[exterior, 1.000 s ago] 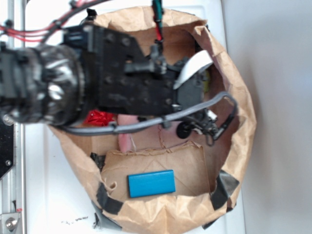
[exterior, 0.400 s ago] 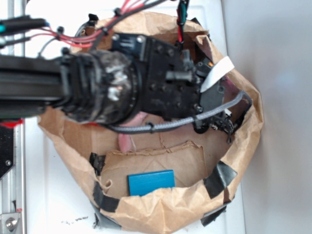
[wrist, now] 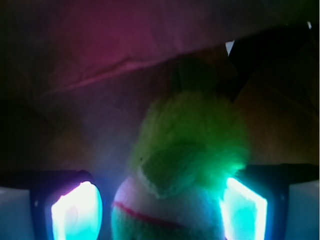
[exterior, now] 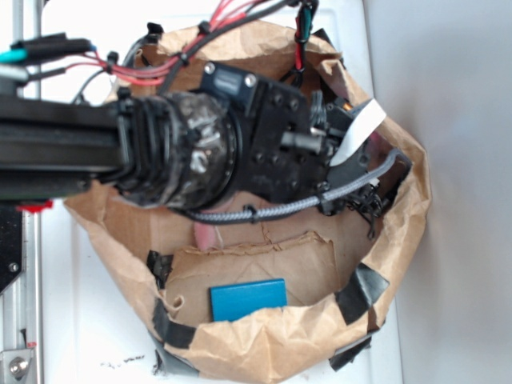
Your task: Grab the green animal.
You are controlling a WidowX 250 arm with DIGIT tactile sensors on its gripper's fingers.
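Observation:
In the wrist view the green animal [wrist: 187,150] fills the centre: fuzzy lime-green fur above a white band with a red line. It sits between the two glowing pads of my gripper [wrist: 160,212]. The right pad [wrist: 244,210] touches its fur, while a dark gap separates the left pad [wrist: 77,212] from it, so the gripper is open around the toy. In the exterior view the arm [exterior: 240,152] reaches into the right part of the paper bag [exterior: 240,352] and hides both the toy and the fingers.
A blue block [exterior: 249,300] lies on the bag floor near the front. A sliver of pink plush [exterior: 206,236] shows below the arm, and the bag's paper, lit pink by the gripper's light, lies behind the toy. The bag's walls close in on the right.
The arm has moved to the right and further into the bag. The red ball seen a second ago is now covered by the arm.

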